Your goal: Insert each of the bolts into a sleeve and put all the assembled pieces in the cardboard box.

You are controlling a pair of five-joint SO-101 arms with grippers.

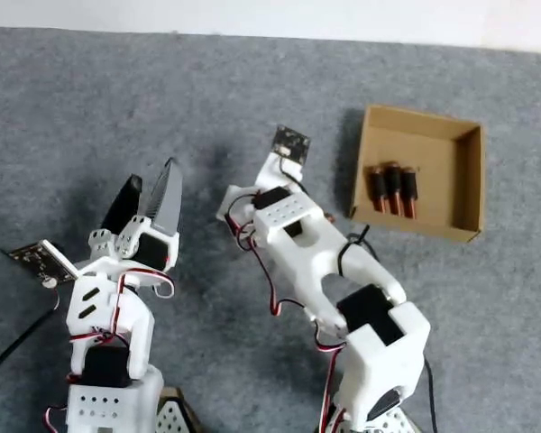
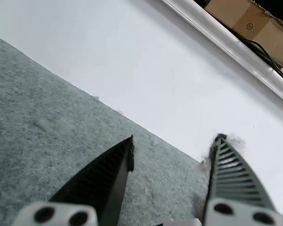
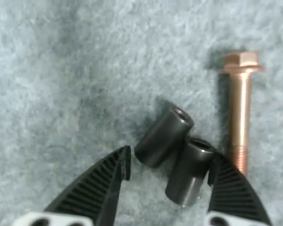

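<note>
Two black sleeves [image 3: 164, 135] lie on their sides on the grey, fuzzy, felt-like counter [image 1: 90, 108]. They are short, smooth matte cylinders, each with a round bore at the end. They rest side by side and seem to touch, both slanted, with their open ends pointing away from the right tool [image 3: 170, 157].

Just beside them lies one copper-coloured bolt [image 3: 239, 110]. It has a straight, shiny shank, a flanged hexagonal head and a threaded tip. Its long axis runs roughly along the tool's reach, with the head at the far end and the thread just beside one finger.

The right tool is spread wide and grips nothing. Its tapered, ribbed black plastic fingers [image 3: 104, 188] stand on either side of the two sleeves.

The left tool [image 1: 153, 176] is well apart from these parts, over bare counter. It is also spread open and empty, with its pointed fingers aimed away from the arm's base.

The cardboard box [image 1: 433, 149] is a shallow, open tray of plain brown card, sitting on the counter beyond the right arm. Three assembled pieces [image 1: 393, 191] lie inside it, each a dark sleeve with copper showing at the end. They are packed side by side with their long axes parallel, near the box wall closest to the arms.
</note>
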